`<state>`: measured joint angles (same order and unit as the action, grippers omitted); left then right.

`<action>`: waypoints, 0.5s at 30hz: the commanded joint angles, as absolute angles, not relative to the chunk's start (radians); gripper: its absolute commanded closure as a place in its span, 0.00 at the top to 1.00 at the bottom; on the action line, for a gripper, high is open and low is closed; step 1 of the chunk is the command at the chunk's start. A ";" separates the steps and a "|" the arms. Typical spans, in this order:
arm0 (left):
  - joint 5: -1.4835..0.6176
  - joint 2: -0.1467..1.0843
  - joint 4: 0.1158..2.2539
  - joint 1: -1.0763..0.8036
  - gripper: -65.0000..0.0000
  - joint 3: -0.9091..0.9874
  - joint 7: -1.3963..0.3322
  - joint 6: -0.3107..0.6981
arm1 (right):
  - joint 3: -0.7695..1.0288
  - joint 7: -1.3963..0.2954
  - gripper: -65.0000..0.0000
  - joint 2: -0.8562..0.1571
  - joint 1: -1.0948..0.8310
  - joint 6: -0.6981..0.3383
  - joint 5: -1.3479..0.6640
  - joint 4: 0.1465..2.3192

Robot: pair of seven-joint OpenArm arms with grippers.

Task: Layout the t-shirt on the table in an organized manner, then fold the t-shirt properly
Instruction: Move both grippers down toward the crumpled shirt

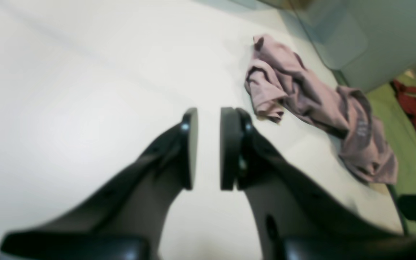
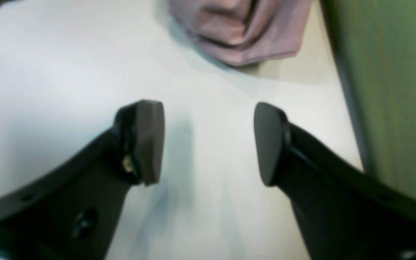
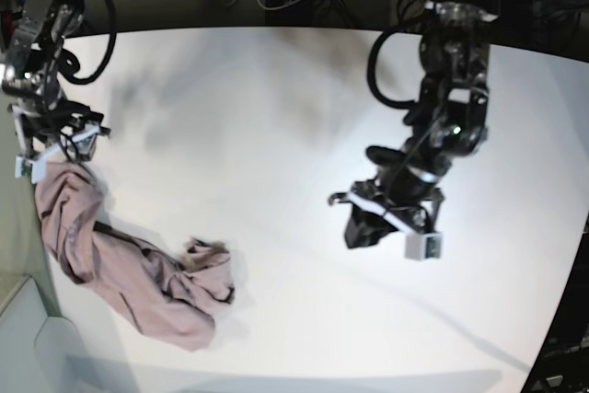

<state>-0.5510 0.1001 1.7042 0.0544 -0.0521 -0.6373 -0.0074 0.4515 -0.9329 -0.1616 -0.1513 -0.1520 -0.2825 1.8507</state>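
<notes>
I see the shirt (image 3: 129, 264) crumpled along the table's (image 3: 276, 117) left edge, toward the near corner. My left gripper (image 1: 208, 148) hangs mid-table, jaws narrowly apart, empty. Farther back, my right gripper (image 2: 208, 142) stands wide open beside the shirt.

Bare bench (image 1: 85, 90) lies all round the left end effector (image 1: 208, 148); crumpled t-shirt (image 1: 302, 97) lies ahead-right

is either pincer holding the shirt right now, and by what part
Nothing is held. The right pincer stands open over bare table, just short of the t-shirt; the left pincer has a narrow empty gap.
</notes>
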 commanded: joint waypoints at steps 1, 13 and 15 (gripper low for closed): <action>-0.564 0.085 1.647 0.111 0.17 -0.065 -0.618 -0.005 | 0.452 -0.909 0.61 -0.163 -0.160 -0.150 -0.288 1.905; -0.461 -0.131 0.995 0.515 0.18 -0.309 -0.421 0.002 | 0.455 -0.909 0.61 -0.125 -0.303 -0.150 -0.288 1.997; -0.435 -0.151 0.928 0.538 0.24 -0.352 -0.374 -0.004 | 0.456 -0.909 0.61 -0.119 -0.317 -0.150 -0.288 1.997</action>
